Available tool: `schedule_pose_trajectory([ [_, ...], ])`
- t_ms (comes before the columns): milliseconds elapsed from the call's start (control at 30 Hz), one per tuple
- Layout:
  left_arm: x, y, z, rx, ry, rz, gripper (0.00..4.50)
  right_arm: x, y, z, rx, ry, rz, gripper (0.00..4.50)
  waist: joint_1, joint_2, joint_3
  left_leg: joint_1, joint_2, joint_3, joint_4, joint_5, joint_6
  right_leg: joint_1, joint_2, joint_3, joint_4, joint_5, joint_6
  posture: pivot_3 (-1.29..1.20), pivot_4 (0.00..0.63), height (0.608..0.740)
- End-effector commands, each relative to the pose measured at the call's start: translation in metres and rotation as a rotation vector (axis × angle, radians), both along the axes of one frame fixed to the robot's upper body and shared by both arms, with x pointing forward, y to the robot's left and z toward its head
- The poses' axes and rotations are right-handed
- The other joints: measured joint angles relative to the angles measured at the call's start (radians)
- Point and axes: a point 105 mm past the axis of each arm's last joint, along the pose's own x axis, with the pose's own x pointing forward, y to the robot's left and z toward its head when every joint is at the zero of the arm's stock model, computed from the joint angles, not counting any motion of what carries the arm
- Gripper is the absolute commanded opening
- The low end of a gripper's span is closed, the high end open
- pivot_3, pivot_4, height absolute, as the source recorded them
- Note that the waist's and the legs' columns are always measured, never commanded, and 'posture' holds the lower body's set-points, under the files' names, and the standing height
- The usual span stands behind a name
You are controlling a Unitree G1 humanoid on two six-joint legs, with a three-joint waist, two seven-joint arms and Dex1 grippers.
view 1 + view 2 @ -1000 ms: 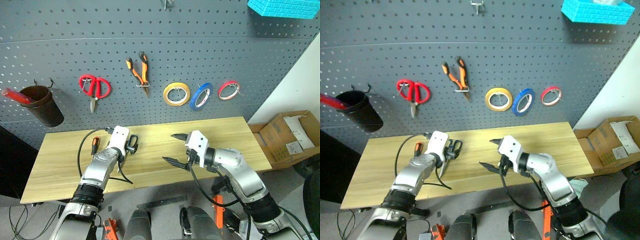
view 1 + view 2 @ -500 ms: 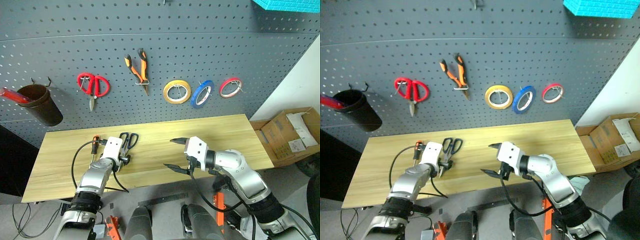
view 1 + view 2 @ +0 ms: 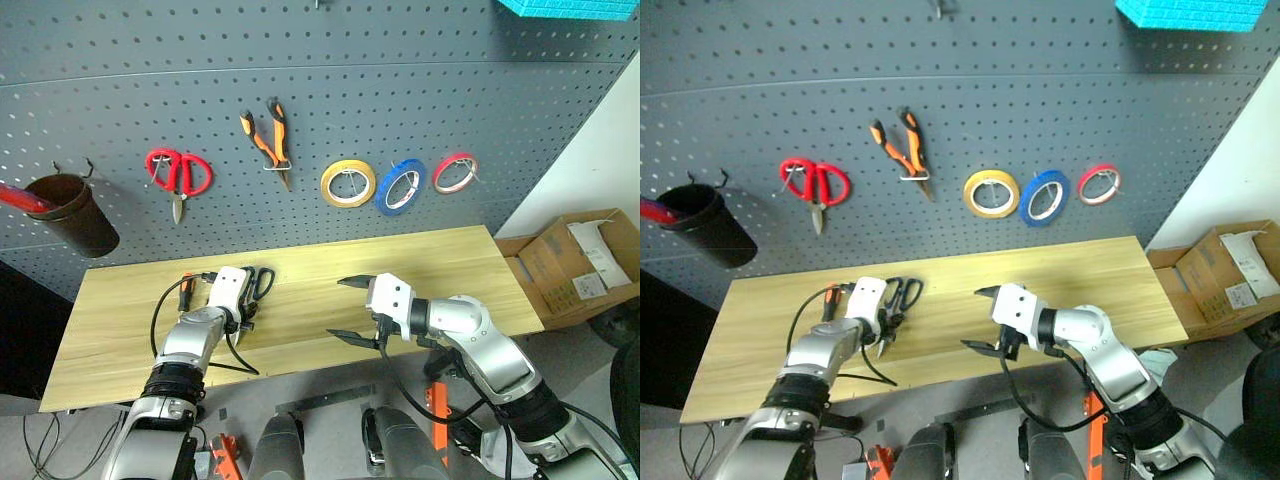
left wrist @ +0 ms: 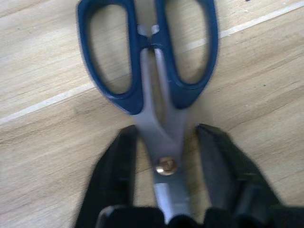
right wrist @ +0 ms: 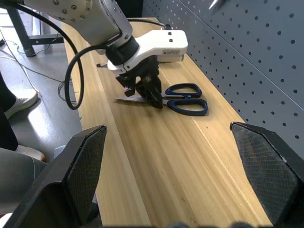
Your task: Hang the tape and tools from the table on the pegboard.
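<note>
Dark-blue-handled scissors [image 3: 262, 280] lie flat on the table [image 3: 420, 270], handles toward the pegboard [image 3: 450, 90]. My left gripper [image 3: 245, 316] is open around their blades near the pivot [image 4: 165, 166], one black finger [image 4: 118, 156] on each side. The orange-and-black screwdriver [image 3: 185, 290] lies just left of that hand, partly behind a black cable. The blue tape [image 3: 400, 187] and the orange-and-black pliers [image 3: 268, 140] hang on pegboard hooks. My right gripper [image 3: 338, 308] hovers open over the table's middle, holding nothing.
Red-handled scissors [image 3: 178, 172], a yellow roll [image 3: 348, 184] and a small red roll [image 3: 455, 173] also hang on the board. A dark cup [image 3: 70, 210] hangs at far left. A cardboard box [image 3: 580, 260] stands on the floor to the right.
My left gripper has sunk a little onto the scissors and its fingers are open around the blades. The right arm has stayed put.
</note>
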Motion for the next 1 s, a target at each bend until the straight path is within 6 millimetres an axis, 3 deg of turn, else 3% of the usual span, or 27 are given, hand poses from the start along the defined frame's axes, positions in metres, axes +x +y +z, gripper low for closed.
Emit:
schedule_pose_trajectory([
  [33, -0.015, 0.01, -0.017, 0.022, 0.074, 0.033, 0.61, 0.004, 0.001, 0.013, 0.021, -0.056, 0.009, 4.5, 0.0, 0.0, 0.0, 0.0, 0.0, 0.0, 0.0, 0.0, 0.0, 0.0, 0.0, 0.0, 0.0, 0.0, 0.0, 0.03, 0.227, 0.74],
  [267, -0.018, 0.004, -0.009, 0.0, 0.014, 0.036, 0.53, 0.008, 0.002, 0.018, 0.075, -0.043, -0.006, 4.5, 0.0, 0.0, -0.001, 0.0, 0.0, 0.0, -0.001, 0.0, 0.0, 0.0, 0.0, 0.0, -0.001, 0.0, 0.0, 0.07, 0.198, 0.74],
  [433, -0.022, 0.001, 0.02, 0.027, -0.173, 0.005, 0.53, 0.005, -0.002, 0.039, 0.3, 0.037, -0.097, 4.5, 0.008, -0.001, -0.001, -0.002, 0.0, 0.0, -0.002, 0.0, 0.0, -0.001, 0.0, -0.001, -0.001, 0.0, 0.0, 0.1, 0.17, 0.74],
  [533, -0.031, 0.005, 0.055, 0.095, -0.382, -0.008, 0.53, -0.007, -0.011, 0.062, 0.475, 0.046, -0.109, 4.5, 0.012, -0.002, -0.002, -0.003, 0.001, -0.001, -0.002, 0.0, -0.001, -0.002, -0.001, -0.001, -0.001, 0.0, 0.0, 0.13, 0.153, 0.74],
  [700, -0.053, 0.001, 0.095, 0.127, -0.625, -0.014, 0.53, -0.012, -0.017, 0.066, 0.544, 0.108, -0.129, 4.5, 0.027, -0.007, -0.012, -0.003, 0.001, 0.0, -0.001, -0.001, -0.001, -0.001, -0.003, -0.001, -0.002, 0.0, 0.0, 0.16, 0.126, 0.74],
  [833, -0.075, 0.001, 0.105, 0.209, -0.732, 0.013, 0.53, -0.005, -0.011, 0.069, 0.57, 0.082, -0.156, 4.5, 0.034, -0.008, -0.024, -0.002, 0.0, 0.004, -0.001, -0.001, -0.001, -0.001, -0.004, 0.0, -0.005, 0.0, -0.001, 0.19, 0.094, 0.74],
  [1000, -0.066, 0.001, 0.116, 0.226, -0.802, 0.062, 0.53, 0.004, -0.006, 0.074, 0.584, 0.05, -0.15, 4.5, 0.05, -0.012, -0.037, -0.003, 0.001, 0.003, -0.001, -0.001, -0.001, -0.001, -0.003, -0.002, -0.004, 0.0, 0.0, 0.2, 0.073, 0.74],
])
